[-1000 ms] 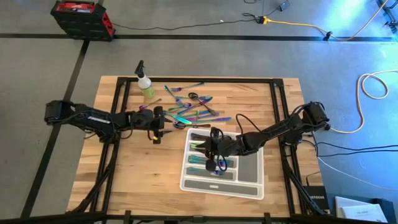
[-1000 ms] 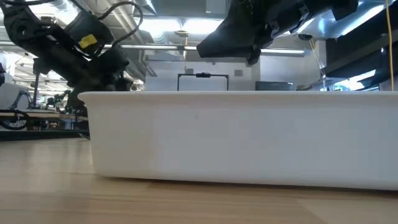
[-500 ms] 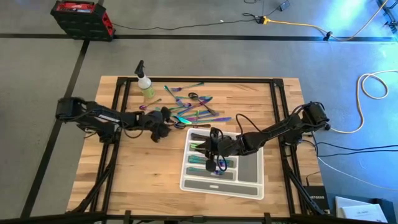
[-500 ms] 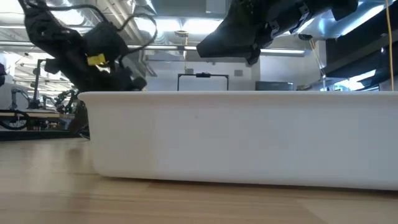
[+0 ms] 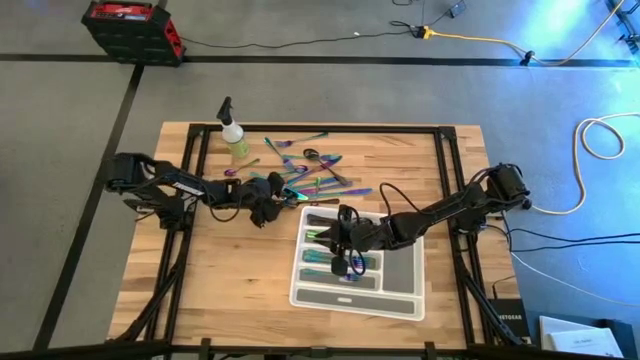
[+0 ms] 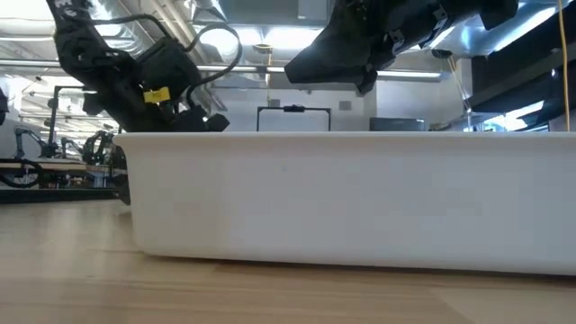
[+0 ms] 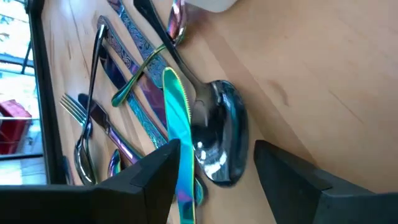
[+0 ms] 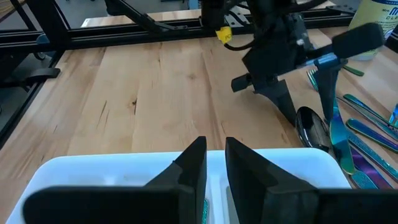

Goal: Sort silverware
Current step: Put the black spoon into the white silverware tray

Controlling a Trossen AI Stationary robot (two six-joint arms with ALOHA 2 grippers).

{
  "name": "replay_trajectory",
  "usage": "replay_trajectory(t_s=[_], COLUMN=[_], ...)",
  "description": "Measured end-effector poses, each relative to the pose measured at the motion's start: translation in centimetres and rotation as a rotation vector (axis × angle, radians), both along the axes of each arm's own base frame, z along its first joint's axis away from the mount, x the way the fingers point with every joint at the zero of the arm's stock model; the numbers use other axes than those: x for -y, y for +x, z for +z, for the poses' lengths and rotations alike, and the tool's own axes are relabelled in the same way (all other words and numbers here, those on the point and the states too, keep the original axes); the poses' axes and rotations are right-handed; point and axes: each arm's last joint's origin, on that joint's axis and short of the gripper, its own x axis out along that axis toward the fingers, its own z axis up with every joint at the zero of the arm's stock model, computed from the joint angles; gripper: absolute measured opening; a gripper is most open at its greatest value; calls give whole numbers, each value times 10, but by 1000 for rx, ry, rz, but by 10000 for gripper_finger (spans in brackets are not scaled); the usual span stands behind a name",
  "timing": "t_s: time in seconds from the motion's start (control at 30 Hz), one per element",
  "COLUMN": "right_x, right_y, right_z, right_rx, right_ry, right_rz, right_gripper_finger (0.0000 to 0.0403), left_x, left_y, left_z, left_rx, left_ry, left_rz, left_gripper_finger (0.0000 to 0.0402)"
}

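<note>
Since a second ago the left gripper [image 5: 268, 203] has turned and dropped a little at the near edge of the loose silverware [image 5: 305, 175], its jaws wide and low over the wood. Between its fingertips lie a large dark spoon [image 7: 217, 140] and a teal-bladed knife [image 7: 177, 124], touching each other, with forks and more spoons fanned out just beyond. This looks like the reach before a pick; the next move probably calls for settling on one piece and closing without dragging its neighbour along. Just beside the gripper stands the white compartment tray [image 5: 405, 295], already holding a few sorted pieces. Over it hangs the right gripper [image 8: 211, 163], jaws narrow, nothing visibly held. Farther beyond the pile stands a yellow-green spray bottle [image 5: 234, 135], well clear. Crossed handles in the pile are the main obstacle.
</note>
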Motion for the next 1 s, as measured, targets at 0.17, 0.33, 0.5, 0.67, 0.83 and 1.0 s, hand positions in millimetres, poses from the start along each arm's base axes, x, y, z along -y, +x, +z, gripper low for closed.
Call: replay_trajectory(t_s=[0.17, 0.33, 0.5, 0.67, 0.83, 1.0], right_x=[0, 0, 0, -4, -11, -19], right_y=[0, 0, 0, 0, -10, -17], right_z=[0, 0, 0, 5, 20, 29], right_rx=[0, 0, 0, 45, 82, 94], right_ry=[0, 4, 4, 13, -105, -245], right_rz=[0, -1, -1, 10, -57, -32], right_gripper_finger=[44, 44, 44, 44, 44, 44], left_x=[-7, -6, 0, 16, 35, 50], left_y=[3, 3, 3, 2, -1, -10], left_z=[-7, -9, -7, 3, 24, 50], left_rx=[-5, -15, 5, 71, 185, 337], left_ry=[-38, -42, -46, -86, -152, -374], left_rz=[5, 0, 78, 194, 250, 355], left_gripper_finger=[146, 74, 9, 3, 1, 1])
